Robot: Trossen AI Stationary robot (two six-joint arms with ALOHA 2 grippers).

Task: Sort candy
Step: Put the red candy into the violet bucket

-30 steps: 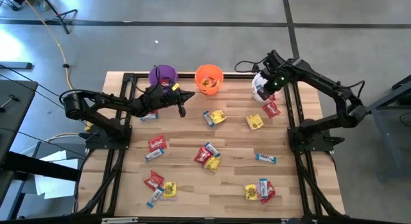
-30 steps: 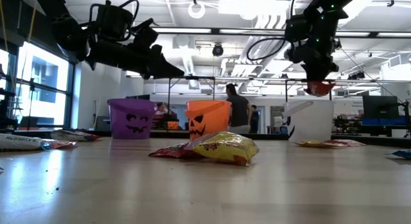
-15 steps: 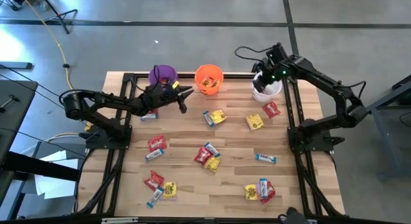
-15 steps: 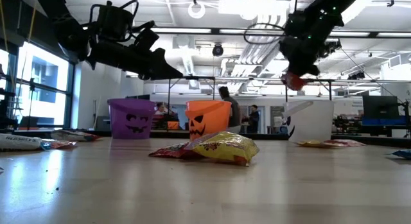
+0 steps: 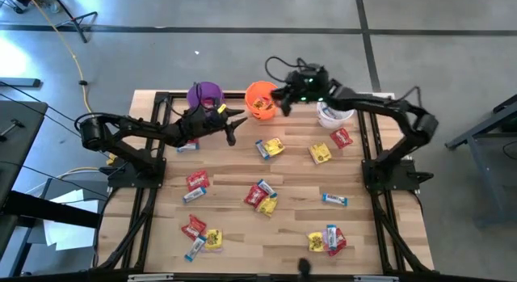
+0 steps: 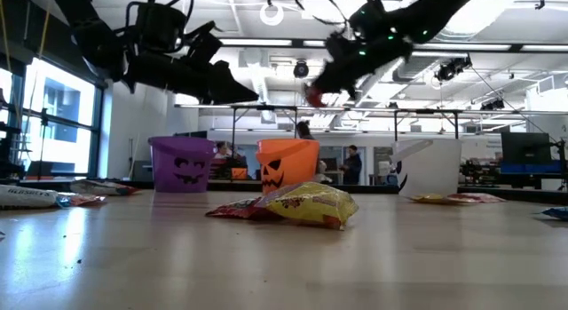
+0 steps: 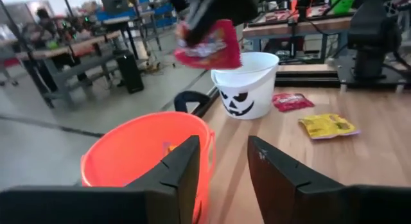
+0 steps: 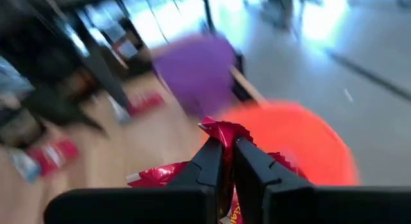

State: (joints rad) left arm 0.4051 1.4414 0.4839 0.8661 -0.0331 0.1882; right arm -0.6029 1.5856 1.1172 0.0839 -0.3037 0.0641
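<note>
Right pincer [image 5: 279, 94] clamped tight on a red packet [image 8: 218, 139], poised beside the orange bucket [image 5: 262, 99]. Left pincer [image 7: 221, 163] parted, holding nothing, hovering near that bucket between it and the purple bucket [image 5: 204, 94]. Remaining candy [image 5: 262, 195] strewn over the worktop [image 5: 234, 242]. Risks: released short of the rim, packet landing on wood; the two arms, close together, colliding.

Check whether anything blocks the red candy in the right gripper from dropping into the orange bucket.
Nothing visible does. The right gripper holds the red candy in the air at the orange bucket, whose mouth is open; the left gripper hovers beside it, not over it.
</note>
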